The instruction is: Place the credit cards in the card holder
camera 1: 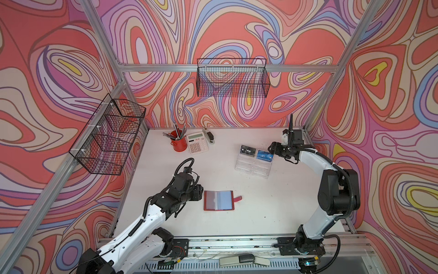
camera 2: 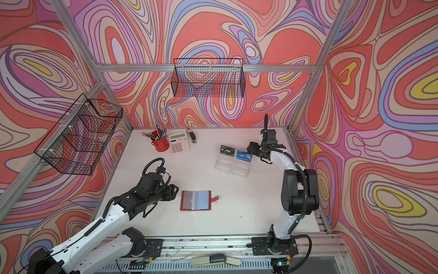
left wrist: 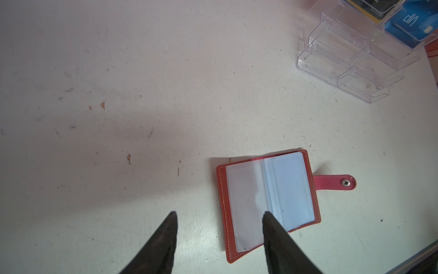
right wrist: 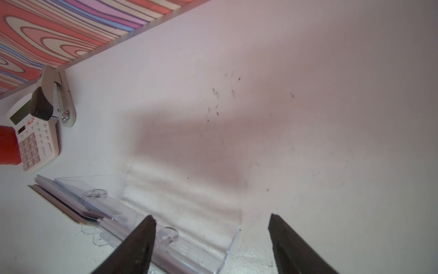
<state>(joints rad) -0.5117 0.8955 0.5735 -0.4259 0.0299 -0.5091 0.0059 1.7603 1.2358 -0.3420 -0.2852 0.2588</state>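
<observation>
- Card holder [camera 1: 219, 200] lies open and flat on the table [camera 1: 272, 208], near the front middle, sleeves up, snap tab to the right in both top views. No card seen in the sleeves.
- Credit cards [camera 2: 227, 150] stand in the top tier of the clear acrylic stand [camera 1: 252, 169], well apart from the holder: black VIP card [camera 1: 248, 151] and blue card [camera 1: 265, 155].
- Right gripper [camera 1: 270, 150] is just beside the blue card, at the back of the stand. Its fingers are apart, nothing btw them.
- Left gripper [camera 1: 202, 191] is just beside the holder's left edge, fingers apart, also empty.
- Step in hand, I think: right arm takes one card, prob. the blue one.
- To do it well: close on one card only, on its two faces near the upper edge. The card is thin and slick, so grip squarely.
- Lift straight out of the tier. The stand looks light and may tip or slide w/ a sideways pull.
- Left gripper can press the holder's cover at insertion, but should stay off the sleeve opening.
</observation>
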